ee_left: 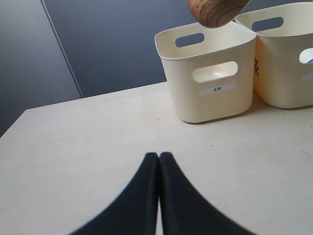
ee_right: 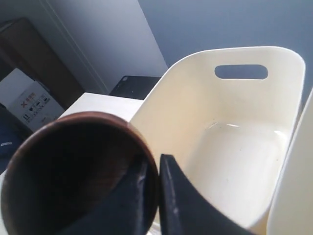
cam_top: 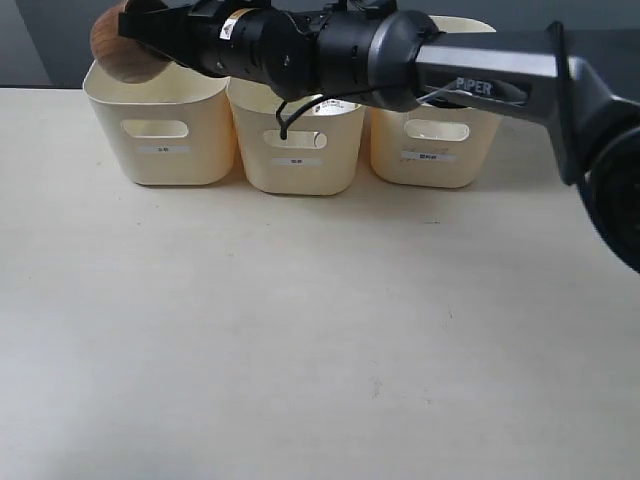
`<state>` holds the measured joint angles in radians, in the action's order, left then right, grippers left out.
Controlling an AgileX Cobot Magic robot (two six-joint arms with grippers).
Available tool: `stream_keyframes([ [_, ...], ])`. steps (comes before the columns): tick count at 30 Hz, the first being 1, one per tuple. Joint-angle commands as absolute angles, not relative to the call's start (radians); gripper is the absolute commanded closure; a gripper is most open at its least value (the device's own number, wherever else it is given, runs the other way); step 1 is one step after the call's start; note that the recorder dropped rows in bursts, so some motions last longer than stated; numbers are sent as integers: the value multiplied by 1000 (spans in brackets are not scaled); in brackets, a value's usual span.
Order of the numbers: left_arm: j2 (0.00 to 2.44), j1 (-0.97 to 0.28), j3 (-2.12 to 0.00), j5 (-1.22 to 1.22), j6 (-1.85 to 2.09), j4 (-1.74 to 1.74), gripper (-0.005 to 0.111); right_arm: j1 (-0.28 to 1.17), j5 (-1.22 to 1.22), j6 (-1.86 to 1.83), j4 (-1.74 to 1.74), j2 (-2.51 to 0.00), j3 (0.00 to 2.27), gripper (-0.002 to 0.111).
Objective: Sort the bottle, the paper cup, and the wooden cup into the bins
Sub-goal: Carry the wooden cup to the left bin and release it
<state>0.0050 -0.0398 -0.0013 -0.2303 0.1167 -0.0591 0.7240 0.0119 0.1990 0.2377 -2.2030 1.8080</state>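
The light-brown wooden cup [cam_top: 115,50] hangs above the rim of the left bin [cam_top: 160,150], tilted on its side. My right gripper [cam_top: 150,35] has reached across from the right and is shut on the cup's rim [ee_right: 155,181], with one finger inside the cup [ee_right: 73,166] and one outside. Below it, the left bin [ee_right: 234,161] shows a bare floor. From the left wrist, the cup [ee_left: 215,12] shows above that bin [ee_left: 210,93]. My left gripper [ee_left: 159,155] is shut on nothing, low over the table. The bottle is out of view, and the paper cup is partly in view inside the middle bin.
Three cream bins stand in a row at the back of the table: the left one, the middle bin [cam_top: 295,165] and the right bin [cam_top: 430,155]. The right arm [cam_top: 480,70] stretches over the middle and right bins. A dark wall [ee_left: 112,44] rises behind the table.
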Motion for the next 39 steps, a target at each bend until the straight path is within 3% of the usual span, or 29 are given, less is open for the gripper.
stream_keyframes([
  [1,0,-43,0,-225,115,-65,107,709,12,197,237,-2255,1899,109],
  [25,0,-43,0,-225,115,-65,107,675,40,165,204,-2357,1981,109],
  [29,0,-43,0,-225,115,-65,107,675,41,131,204,-2357,1981,90],
  [31,0,-43,0,-225,115,-65,107,675,34,132,215,-2357,1981,66],
  [32,0,-43,0,-225,115,-65,107,675,34,132,215,-2357,1981,61],
  [39,0,-43,0,-227,115,-65,107,675,7,132,215,-2357,1981,66],
])
